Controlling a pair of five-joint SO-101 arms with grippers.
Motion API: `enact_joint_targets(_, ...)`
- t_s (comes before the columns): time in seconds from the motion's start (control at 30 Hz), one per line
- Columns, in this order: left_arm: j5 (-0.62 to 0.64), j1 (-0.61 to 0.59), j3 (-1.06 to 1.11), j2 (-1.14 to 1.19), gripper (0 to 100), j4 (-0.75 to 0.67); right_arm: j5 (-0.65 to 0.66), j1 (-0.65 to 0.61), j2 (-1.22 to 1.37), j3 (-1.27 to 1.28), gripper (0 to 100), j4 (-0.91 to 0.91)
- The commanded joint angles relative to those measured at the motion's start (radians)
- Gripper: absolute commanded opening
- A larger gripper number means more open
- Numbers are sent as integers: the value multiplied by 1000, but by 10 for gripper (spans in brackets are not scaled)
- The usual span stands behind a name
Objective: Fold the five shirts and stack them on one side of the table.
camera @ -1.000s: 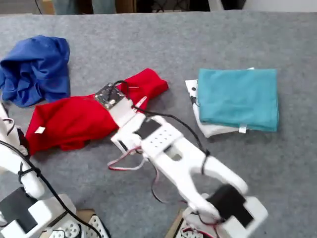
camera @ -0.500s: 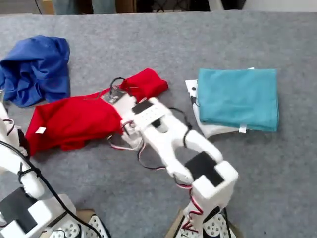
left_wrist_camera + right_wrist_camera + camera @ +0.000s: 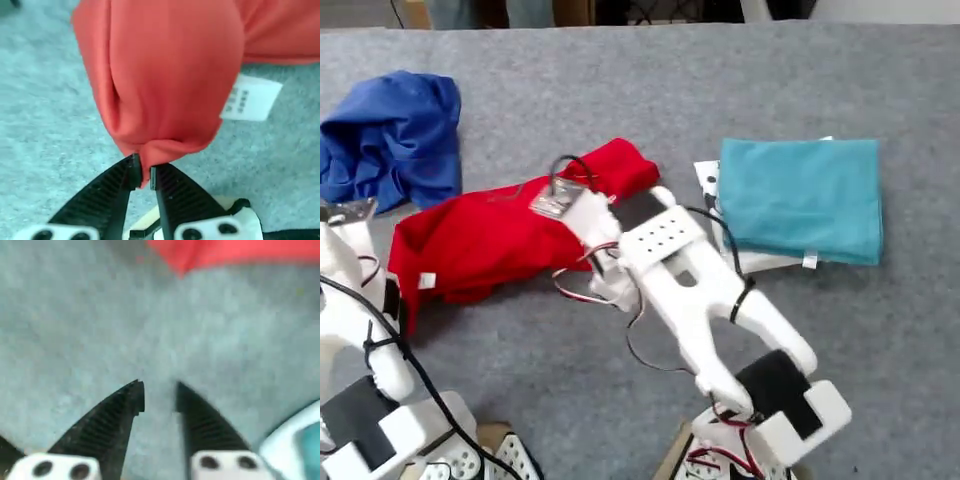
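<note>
Red cloth was pinched between the black jaws of the left gripper (image 3: 142,172), which were closed on a bunched fold of the red shirt (image 3: 160,75). The shirt's white label (image 3: 250,97) hung to one side. The right gripper (image 3: 159,397) had its jaws a little apart over the bare grey table (image 3: 75,315), holding nothing, with an edge of red cloth beyond its tips.

Seen from above, the left arm (image 3: 355,300) stood at the table's eight o'clock edge beside the shirt's end. The right arm (image 3: 690,290) stretched from six o'clock toward the centre, its wrist above the red shirt. A crumpled blue shirt (image 3: 390,140) lay at ten o'clock. At three o'clock a folded teal shirt (image 3: 800,195) lay on a folded white shirt (image 3: 745,262).
</note>
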Motion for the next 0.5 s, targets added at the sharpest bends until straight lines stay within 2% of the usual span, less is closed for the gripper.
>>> enact_joint_targets(0.0,-6,-2,13,-40,29,11,5,-63,81,-134,383,-92)
enact_joint_targets(0.1,-5,-25,15,-40,29,14,14,-114,268,-205,377,-198)
enact_joint_targets(0.17,17,-44,15,-40,29,14,14,-133,386,-257,325,-239)
enact_joint_targets(0.23,49,-65,15,-40,29,14,12,-127,470,-309,196,-219)
enact_joint_targets(0.3,57,-81,13,-40,29,14,6,-100,496,-332,14,-175)
enact_joint_targets(0.37,57,-96,12,-40,29,23,12,-68,479,-328,42,-106)
enact_joint_targets(0.47,55,-104,5,-40,29,57,25,-17,426,-269,15,5)
